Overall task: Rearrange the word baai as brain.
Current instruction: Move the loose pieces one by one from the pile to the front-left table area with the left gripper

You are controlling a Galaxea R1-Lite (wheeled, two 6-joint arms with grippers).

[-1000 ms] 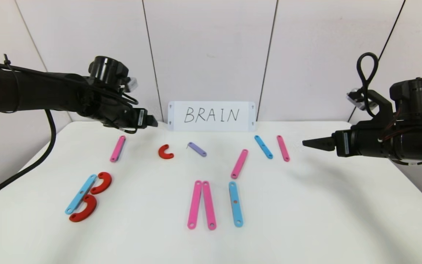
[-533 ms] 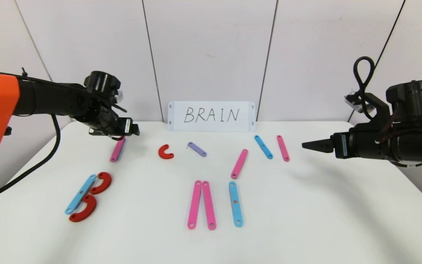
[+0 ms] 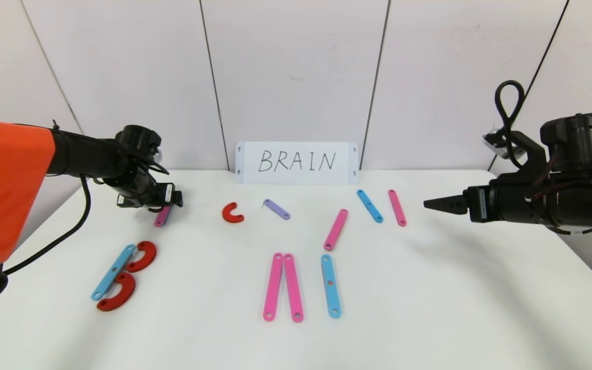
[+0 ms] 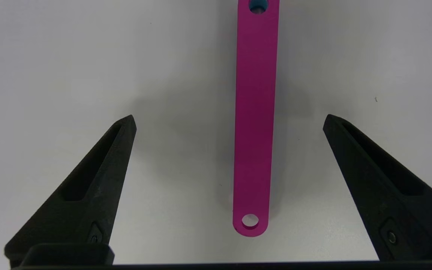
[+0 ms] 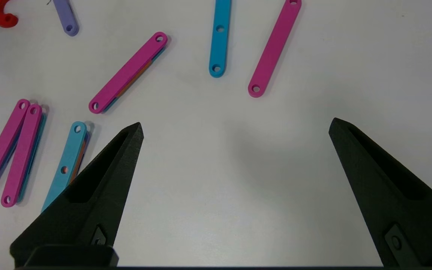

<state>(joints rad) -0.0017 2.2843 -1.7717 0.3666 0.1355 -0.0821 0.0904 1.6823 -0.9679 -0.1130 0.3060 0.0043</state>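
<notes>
Left gripper: the left gripper (image 4: pixel 229 120) is low over the far left part of the table (image 3: pixel 429 308); its two black fingers (image 4: pixel 103 165) are spread wide with a pink strip (image 4: pixel 255 123) lying flat between them, and neither finger touches the strip, so it holds nothing
Pink strip under the left gripper: in the head view only its near end (image 3: pixel 162 218) sticks out from under the gripper
Right gripper: the right gripper (image 5: pixel 234 125) hangs above the right side of the table, spread wide and holding nothing
Letter B: a blue strip (image 3: pixel 113 272) with two red curves (image 3: pixel 142 257) touching its right side sits at the near left of the table
Pink pair: two long pink strips (image 3: pixel 283 287) lie side by side near the middle, close together at the far ends
Blue strip beside them: one long blue strip (image 3: pixel 330 285) lies just to the right of the pink pair
Loose pieces: a small red curve (image 3: pixel 232 213), a short lilac strip (image 3: pixel 277 209), a slanted pink strip (image 3: pixel 336 229), a short blue strip (image 3: pixel 369 206) and a thin pink strip (image 3: pixel 396 207) lie farther back, apart from each other
Card: a white card (image 3: pixel 297 162) with BRAIN written in black stands at the back edge against the wall
</notes>
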